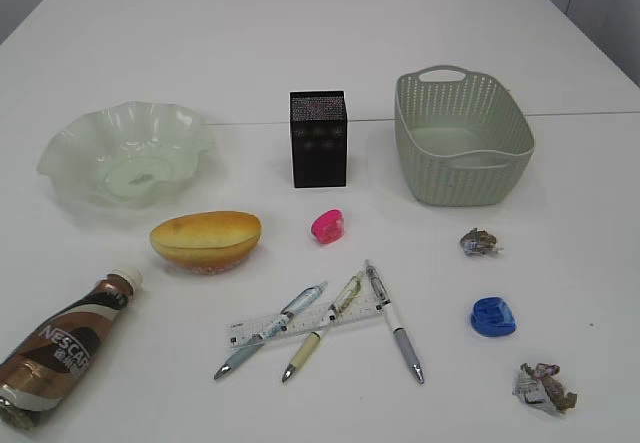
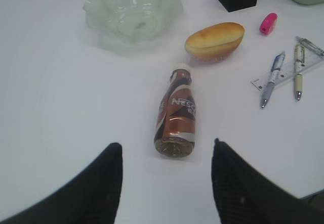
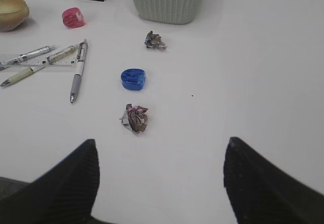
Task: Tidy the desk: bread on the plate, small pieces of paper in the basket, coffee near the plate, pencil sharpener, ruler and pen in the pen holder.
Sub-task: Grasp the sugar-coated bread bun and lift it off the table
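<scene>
Left pincer [image 2: 166,178] hangs partly open and empty above the desk [image 2: 55,107], and lying right in front of the gap is the coffee bottle [image 2: 175,114], on its side, base toward the pincer, cap pointing at the bread [image 2: 214,42] and the glass plate [image 2: 132,12] beyond. Right pincer [image 3: 161,181] is spread, and empty too, with a paper scrap [image 3: 134,118] nearest it, then a blue sharpener [image 3: 133,78], a second scrap [image 3: 155,40] and the basket [image 3: 167,4] at the far end. Nothing is sorted yet by the look of it, so this reads as the opening step: the left looks lined up for the bottle, the right for the near scrap, and either move calls for a reach forward and down, then a close around the thing. The outside camera shows neither arm, but it gives the whole layout: black pen holder [image 1: 318,138] between plate and basket, pink sharpener [image 1: 327,226] in front of it, three pens [image 1: 330,325] crossed over what seems a clear ruler [image 1: 262,327], hard to make out. Only the wrist cameras show the pincers at all.
</scene>
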You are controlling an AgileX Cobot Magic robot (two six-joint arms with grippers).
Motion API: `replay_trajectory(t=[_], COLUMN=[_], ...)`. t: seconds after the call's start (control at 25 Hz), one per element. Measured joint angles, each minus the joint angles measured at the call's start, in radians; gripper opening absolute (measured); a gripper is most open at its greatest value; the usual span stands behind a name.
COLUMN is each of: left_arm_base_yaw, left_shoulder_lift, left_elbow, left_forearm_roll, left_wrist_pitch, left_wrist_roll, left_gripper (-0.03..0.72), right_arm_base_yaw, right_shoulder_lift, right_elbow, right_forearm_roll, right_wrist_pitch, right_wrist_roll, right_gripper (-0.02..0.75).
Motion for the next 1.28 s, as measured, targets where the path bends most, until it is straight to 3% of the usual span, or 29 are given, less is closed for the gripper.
replay_trajectory(t=[0.72, 0.96, 1.28], left_arm_base_yaw=[0.0, 0.0, 0.0], left_shoulder_lift=[0.005, 0.107, 0.476], left_elbow=[-0.004, -0.125, -0.32], left_forearm_roll=[-0.036, -0.059, -0.062], left_wrist_pitch=[0.007, 0.039, 0.081], left_wrist_roll=[0.0, 0.0, 0.0], left_gripper=[0.414, 0.414, 0.414], right_arm_base_yaw=[0.0, 0.0, 0.0], right_shoulder_lift=[0.0, 0.016, 0.252], right_elbow=[0.0, -0.019, -0.075], right_forearm_roll=[0.031, 0.021, 0.021], right_wrist_pitch=[0.0, 0.016, 0.075], right_wrist_roll=[0.012, 0.063, 0.253], right_gripper=[0.564, 0.564, 0.564])
